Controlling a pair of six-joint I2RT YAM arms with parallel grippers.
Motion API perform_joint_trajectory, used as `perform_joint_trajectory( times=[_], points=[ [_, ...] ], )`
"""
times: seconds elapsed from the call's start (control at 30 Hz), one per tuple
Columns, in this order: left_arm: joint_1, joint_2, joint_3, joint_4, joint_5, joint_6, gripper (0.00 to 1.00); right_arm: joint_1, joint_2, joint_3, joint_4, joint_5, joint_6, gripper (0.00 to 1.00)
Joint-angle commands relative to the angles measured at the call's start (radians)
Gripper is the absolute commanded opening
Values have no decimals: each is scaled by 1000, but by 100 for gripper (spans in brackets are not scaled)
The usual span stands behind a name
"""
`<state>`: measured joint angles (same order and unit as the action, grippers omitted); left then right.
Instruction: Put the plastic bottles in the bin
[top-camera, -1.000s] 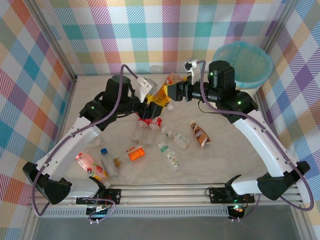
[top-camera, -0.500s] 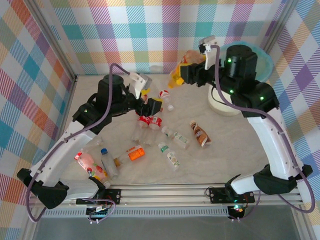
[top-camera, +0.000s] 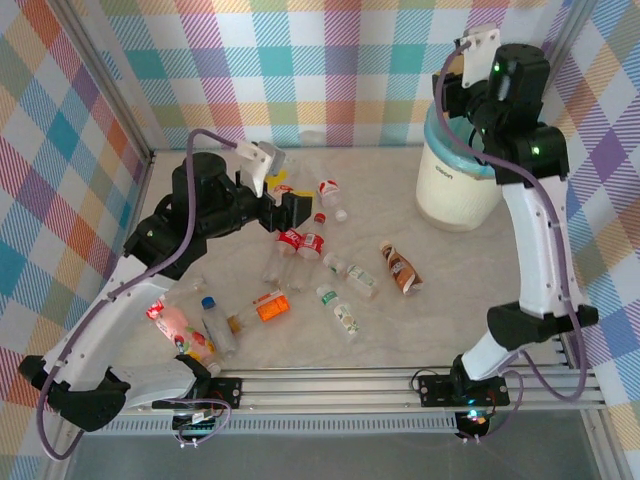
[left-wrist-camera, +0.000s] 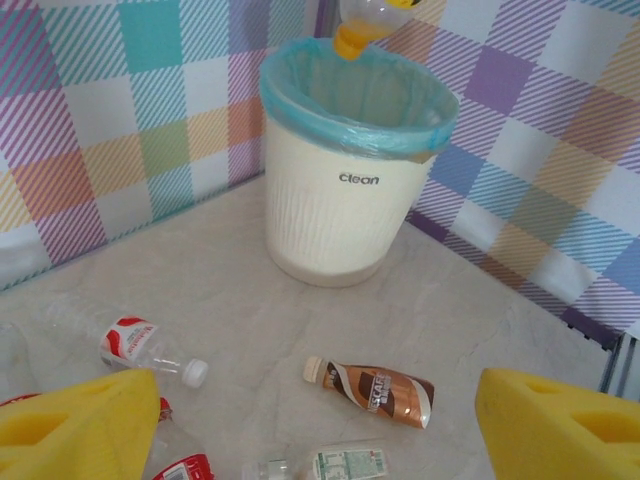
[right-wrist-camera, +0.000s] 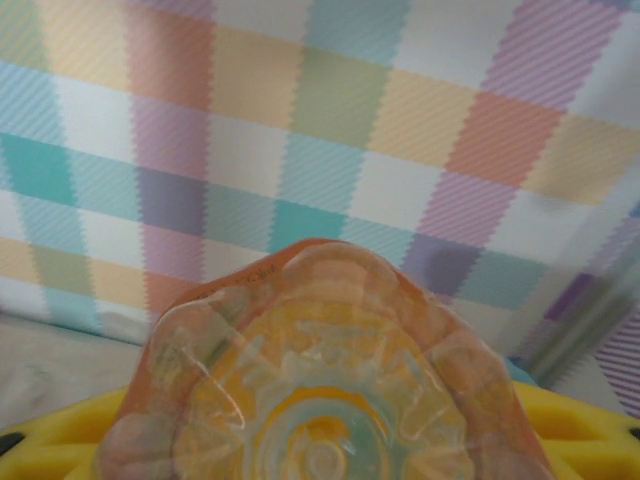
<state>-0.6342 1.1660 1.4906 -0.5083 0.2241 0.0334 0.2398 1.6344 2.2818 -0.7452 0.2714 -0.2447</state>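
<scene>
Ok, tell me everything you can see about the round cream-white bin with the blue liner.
The round cream-white plastic bin stands upright on the pale marble-look tabletop in the far right corner, by the checked walls. Its wall is finely ribbed and printed "clean". A light blue liner folds over the rim. An orange-capped bottle hangs neck-down over its opening.

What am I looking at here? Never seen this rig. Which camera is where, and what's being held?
Two robot arms bolted to a table, each ending in a two-finger clamp. The wide picture comes from a camera overhead; the other two come from cameras on each wrist. Small plastic bottles lie scattered on the table, with a cream bin at the far right. The right gripper holds an orange-tinted bottle neck-down over the bin. The left gripper hangs open and empty above the bottles.
</scene>
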Motion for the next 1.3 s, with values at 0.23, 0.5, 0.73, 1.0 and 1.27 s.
perform_joint_trajectory(
  times=[0.23, 0.5, 0.73, 1.0, 1.27],
  points=[
    [-7, -32, -17, -45, -81, -31, 82, -121, 173, 68, -94, 60, 65, 56],
    [-7, 10, -34, -52, -100, -55, 82, -129, 145, -27, -30, 17, 134, 51],
    [-7, 37, -46, -55, -138, -76, 82, -122, 101, -135, 22, 42, 182, 58],
    [-7, 56, -33, -61, -141, -69, 82, -122, 88, -159, 44, 60, 180, 76],
    [-7, 68, -26, -68, -140, -69, 82, -122, 97, -141, 25, 49, 180, 75]
  ],
)
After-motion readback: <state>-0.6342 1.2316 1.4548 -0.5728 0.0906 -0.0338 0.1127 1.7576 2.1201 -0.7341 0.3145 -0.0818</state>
